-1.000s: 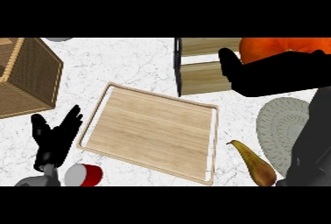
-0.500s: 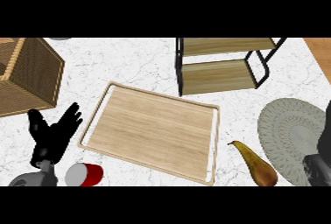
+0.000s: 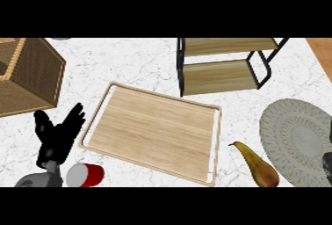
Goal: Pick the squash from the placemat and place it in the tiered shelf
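A yellow-brown pear (image 3: 257, 166) lies on the counter at the lower right, its thick end against the left rim of the round grey placemat (image 3: 299, 139). The tiered shelf (image 3: 224, 66), black-framed with two wooden boards, stands at the top right and nothing is on it. My left hand (image 3: 57, 137) rests open at the lower left with its fingers up, far from the pear. Only a dark sliver of my right hand (image 3: 327, 161) shows at the right edge, over the placemat.
A wooden tray (image 3: 156, 132) fills the middle of the counter. A wicker basket (image 3: 29, 74) stands at the upper left. A red and white cup (image 3: 85, 175) lies beside my left forearm.
A second ago my right hand and arm hung over the shelf beside an orange thing. The arm has drawn back to the lower right edge and the orange thing is gone from view.
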Action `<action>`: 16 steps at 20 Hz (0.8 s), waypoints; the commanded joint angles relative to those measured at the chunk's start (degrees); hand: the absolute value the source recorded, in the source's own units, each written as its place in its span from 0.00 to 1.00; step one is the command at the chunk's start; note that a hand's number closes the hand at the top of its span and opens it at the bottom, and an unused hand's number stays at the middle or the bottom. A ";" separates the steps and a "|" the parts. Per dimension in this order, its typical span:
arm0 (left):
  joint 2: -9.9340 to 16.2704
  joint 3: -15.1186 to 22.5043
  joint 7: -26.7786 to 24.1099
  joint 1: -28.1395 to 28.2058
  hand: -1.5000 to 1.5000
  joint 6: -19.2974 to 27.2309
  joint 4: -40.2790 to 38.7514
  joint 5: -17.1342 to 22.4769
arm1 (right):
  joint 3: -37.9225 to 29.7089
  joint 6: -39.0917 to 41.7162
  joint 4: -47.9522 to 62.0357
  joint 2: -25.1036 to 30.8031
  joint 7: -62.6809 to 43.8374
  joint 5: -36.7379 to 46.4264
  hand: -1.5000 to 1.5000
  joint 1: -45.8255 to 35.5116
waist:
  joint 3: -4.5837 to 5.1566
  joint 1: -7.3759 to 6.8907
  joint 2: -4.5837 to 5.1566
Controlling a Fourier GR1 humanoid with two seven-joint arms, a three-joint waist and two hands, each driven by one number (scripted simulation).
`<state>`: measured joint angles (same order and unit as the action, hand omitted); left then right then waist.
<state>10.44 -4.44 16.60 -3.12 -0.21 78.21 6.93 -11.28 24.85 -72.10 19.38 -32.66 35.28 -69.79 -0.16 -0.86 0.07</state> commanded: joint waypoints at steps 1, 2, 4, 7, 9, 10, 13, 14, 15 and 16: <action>0.65 -0.02 3.22 -1.21 0.50 0.14 1.38 0.00 | 1.31 -5.34 11.24 1.72 8.94 3.55 1.00 -0.85 | 0.18 -0.64 0.39; -1.88 1.47 0.02 -0.77 0.50 1.71 -1.87 -2.10 | 1.71 -6.94 9.50 1.04 8.94 4.01 1.00 0.69 | 0.19 0.01 0.24; 0.64 -0.09 1.11 1.17 0.50 -2.02 0.01 0.51 | 1.12 -7.79 13.18 0.41 7.63 3.86 1.00 -2.55 | 0.19 -0.12 0.11; -0.73 0.35 0.07 0.47 0.50 -0.70 0.32 -0.27 | 1.88 -11.07 19.25 1.09 10.62 6.20 1.00 -5.83 | 0.20 -0.40 0.21; 0.80 -1.25 2.09 -0.12 0.50 -0.89 0.65 0.49 | 1.18 -10.42 19.19 2.14 14.36 4.82 1.00 -2.38 | 0.17 0.05 0.10; -0.38 0.17 2.74 -0.70 0.50 0.03 0.12 -0.67 | 0.97 -11.50 24.74 2.33 14.29 5.86 1.00 -7.21 | 0.19 -0.43 0.28; -0.19 -0.62 -0.79 0.52 0.50 -1.47 -1.63 -0.30 | 1.10 -14.80 26.53 1.29 19.52 5.78 1.00 -5.31 | 0.19 -0.30 0.26; -3.30 1.96 -0.75 -1.13 0.50 1.11 -1.96 -2.36 | -0.02 -16.46 28.66 1.63 20.20 5.68 1.00 -6.66 | 0.19 -0.39 0.39; 0.82 -0.39 0.51 3.13 0.50 -3.28 2.32 0.77 | -0.05 -17.33 30.50 1.57 20.81 6.04 1.00 -7.52 | 0.18 -0.94 0.30; -1.21 0.92 -1.69 1.36 0.50 -1.10 -1.63 -1.89 | 0.55 -14.25 27.35 0.98 19.00 4.94 1.00 -6.98 | 0.19 0.04 0.11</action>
<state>10.10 -4.50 16.04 -2.75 -1.42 78.49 6.42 -10.45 10.42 -46.73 20.39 -15.28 40.88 -75.58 -0.14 -1.24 0.22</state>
